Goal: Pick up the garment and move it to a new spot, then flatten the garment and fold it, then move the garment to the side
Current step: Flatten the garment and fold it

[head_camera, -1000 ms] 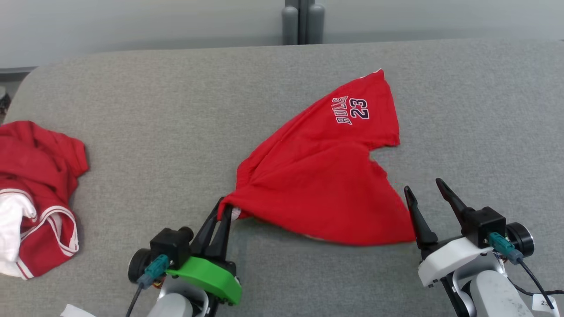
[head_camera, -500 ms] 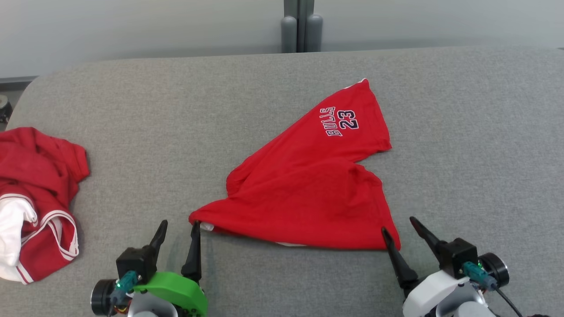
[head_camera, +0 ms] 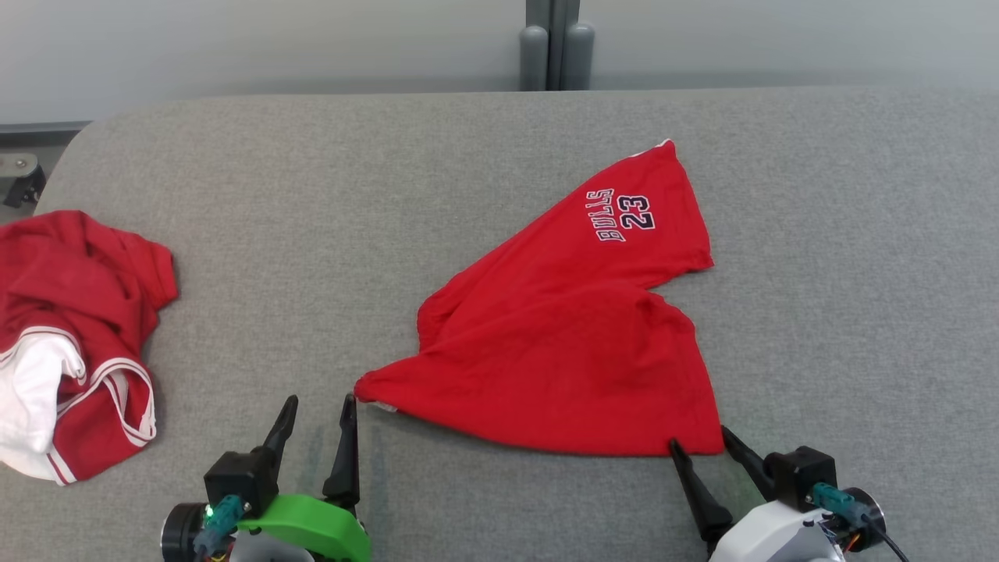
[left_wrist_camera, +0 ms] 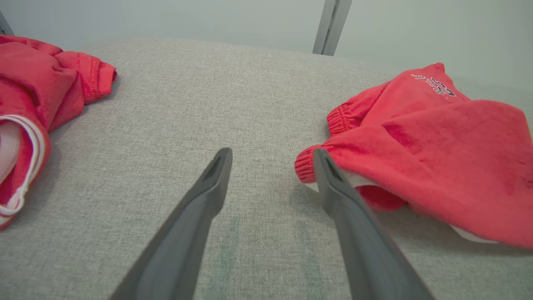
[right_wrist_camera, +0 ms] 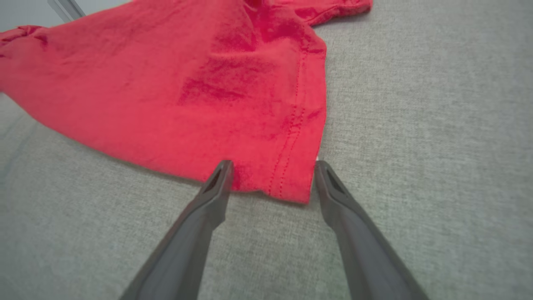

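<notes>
Grey woven cloth covers the bench (head_camera: 234,195) from edge to edge, and the red shorts (head_camera: 562,343) lie right of its middle, close to the near edge. The printed leg points off toward the far right corner. Both arms are down at that near edge. The left gripper (head_camera: 321,400) has its jaws spread wide with nothing in them, and the gathered waistband corner sits just beside its inner finger. The right gripper (head_camera: 699,437) is just as wide and just as empty, with the stitched hem corner lying between its fingertips.

The shorts look like a light, soft knit, limp all the way through. They will not hold a shape, so a lift from one corner alone would likely leave the rest hanging in a bunch. Expect some drag too, cloth on cloth. The best holds look like those two near corners: the elastic waistband is thick enough to pinch firmly, and the double-stitched hem gives the fingers an edge to bite. White lining peeks out underneath, so a shallow pinch might catch only the top layer.

Over at the left edge a heap of red and white clothing (head_camera: 70,336) lies well apart from all this.
</notes>
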